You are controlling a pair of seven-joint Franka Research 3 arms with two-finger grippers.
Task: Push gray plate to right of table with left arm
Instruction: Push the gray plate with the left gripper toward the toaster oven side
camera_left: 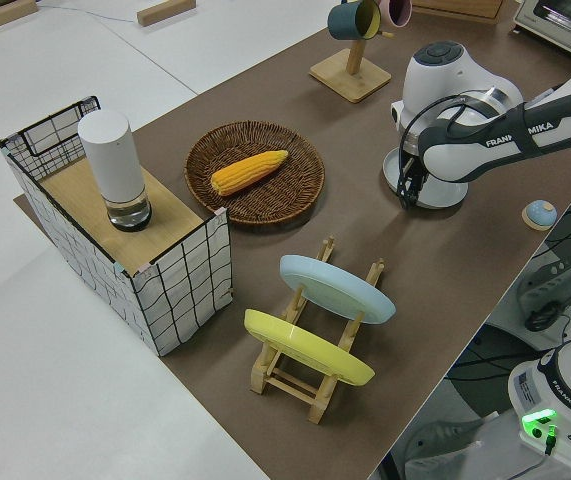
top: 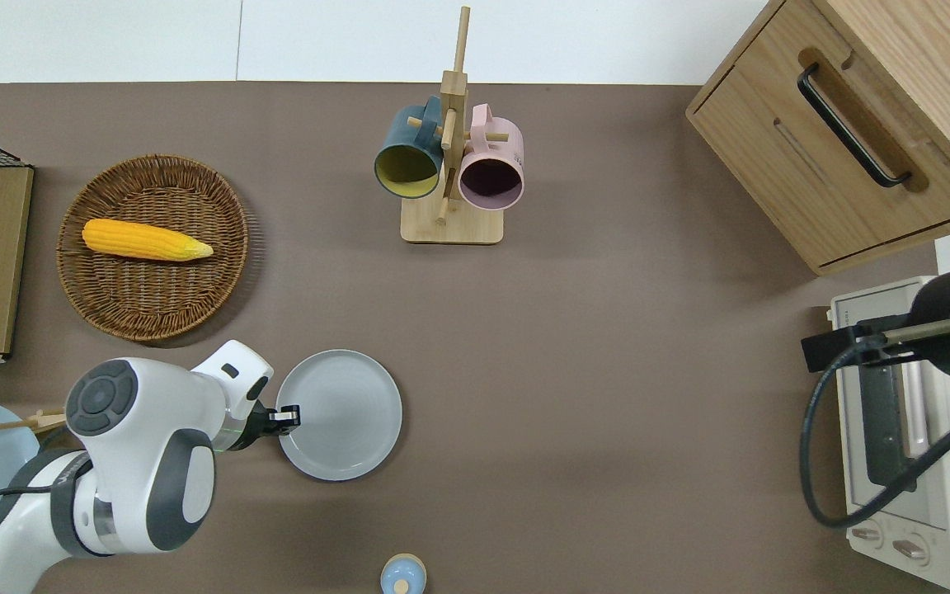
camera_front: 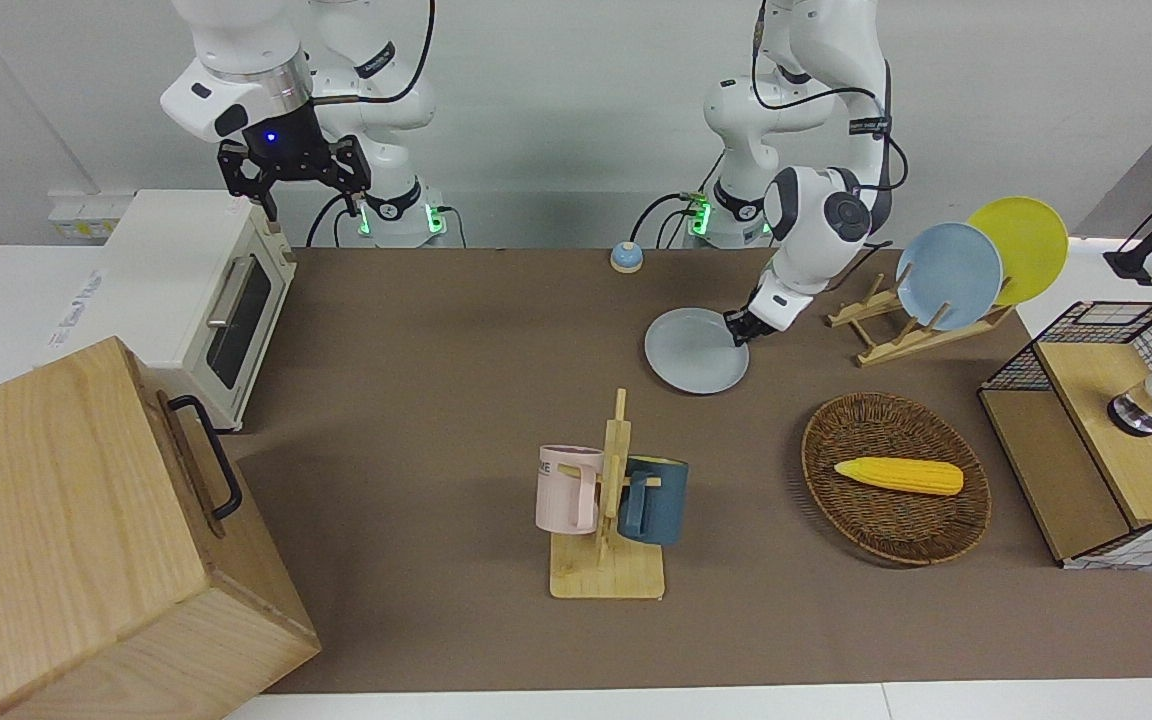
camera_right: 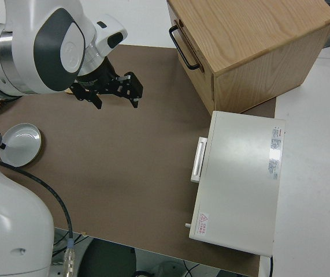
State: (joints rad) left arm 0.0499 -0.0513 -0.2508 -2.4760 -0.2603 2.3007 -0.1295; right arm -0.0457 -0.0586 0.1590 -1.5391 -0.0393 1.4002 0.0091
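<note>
Pale gray and low-rimmed, the gray plate (top: 340, 414) lies flat on the brown worktop (top: 607, 396), roughly midway between the two arms' ends and a little toward the left arm's end, nearer to the robots than the wooden mug rack (top: 452, 165) with its dark blue mug (top: 406, 158) and pink mug (top: 491, 169). The left end effector (top: 287, 415) is down at the plate's rim on the side toward the left arm's end, its black tip touching the edge; its fingers are closed, pinching the thin rim. The wicker basket (top: 153, 313) holding the corn cob (top: 145, 240) sits farther from the robots than the left end effector and toward the left arm's end. Nearer that end still, a wooden dish rack (camera_front: 901, 330) holds a blue plate (camera_front: 948, 275) and a yellow plate (camera_front: 1026, 245) on edge, apart from the gray plate. A small blue bell (top: 402, 575) sits nearer to the robots than the gray plate. At the right arm's end stand a white toaster oven (camera_front: 186, 290) and a light wooden box (camera_front: 66, 540) with a black handle. The right arm is parked, its right end effector (camera_right: 114, 92) showing its fingers spread and pinching nothing.
</note>
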